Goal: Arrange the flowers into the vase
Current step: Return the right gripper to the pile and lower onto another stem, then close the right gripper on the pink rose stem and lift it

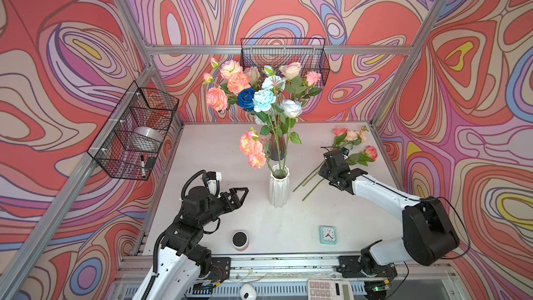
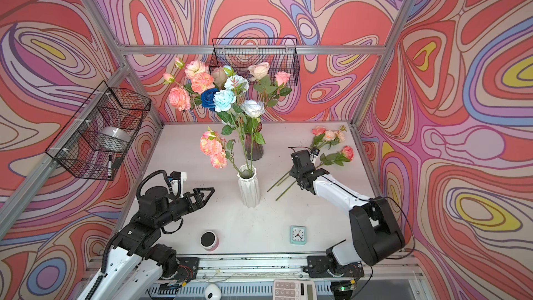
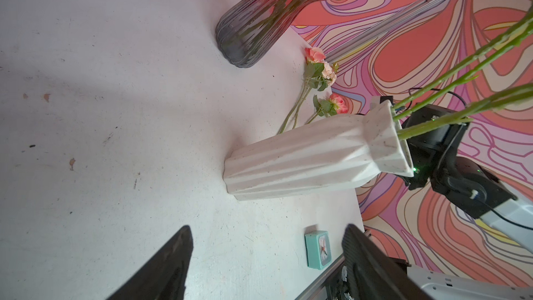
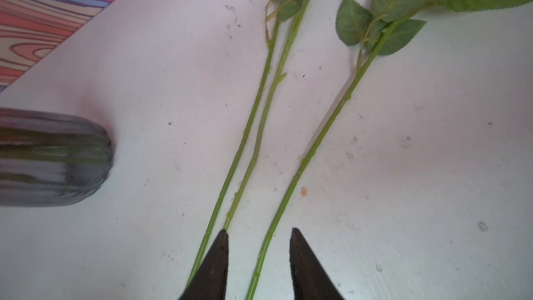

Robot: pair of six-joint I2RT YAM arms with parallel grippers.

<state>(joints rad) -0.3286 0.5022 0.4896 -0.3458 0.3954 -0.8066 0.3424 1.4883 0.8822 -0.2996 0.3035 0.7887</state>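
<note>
A white faceted vase (image 1: 279,187) (image 3: 311,157) stands mid-table and holds a few flowers (image 1: 252,148). Behind it a dark glass vase (image 1: 276,152) (image 4: 54,157) carries a big bunch of pink, peach and blue flowers (image 1: 259,93). Three more flowers (image 1: 350,135) lie on the table at the right, stems pointing toward the white vase. My right gripper (image 4: 259,233) (image 1: 324,173) reaches down over those stems, open, with no stem between its fingers yet. My left gripper (image 1: 240,193) (image 3: 268,230) hovers left of the white vase, open and holding nothing.
A teal clock (image 1: 328,234) and a small round speaker (image 1: 240,240) sit near the front edge. Wire baskets hang on the left wall (image 1: 135,134) and the back wall (image 1: 284,59). A calculator (image 1: 328,290) lies below the front rail.
</note>
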